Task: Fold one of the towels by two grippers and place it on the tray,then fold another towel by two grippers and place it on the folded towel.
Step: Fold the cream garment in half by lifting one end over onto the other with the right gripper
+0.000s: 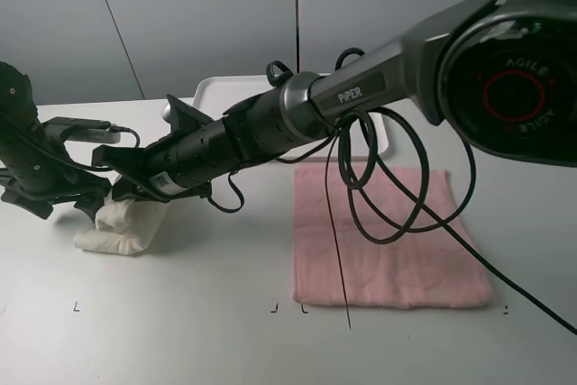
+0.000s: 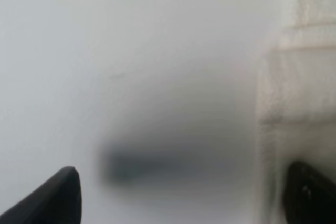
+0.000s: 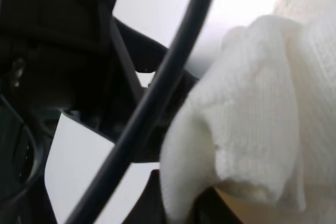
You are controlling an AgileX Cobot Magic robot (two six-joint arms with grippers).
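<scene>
Status: the cream towel sits bunched in a lump at the left of the tabletop, not flat and not on the tray, which lies at the far middle behind the right arm. The pink towel lies spread flat at the near right.

Right tool: reaches across to the left and is closed, apparently pinching a raised peak of the cream towel. The right wrist view shows cloth gathered up close, but the grip point itself is hidden.
Left tool: jaws wide apart and holding nothing, with the cream towel's edge just beside one finger.

Risks to watch:
- With one pinch only, if you lift now the cloth will likely hang and lose whatever fold it has. Get the left tool onto an edge first.
- A pinch on a bunched peak may catch only some of the layers, so the rest can slip out on the way to the tray.
- Both tools crowd the same lump, so closing the left one blind could strike the right one.
- The right arm's cable loops hang over the pink towel, and swinging that arm toward the tray could drag and ruck it.
</scene>
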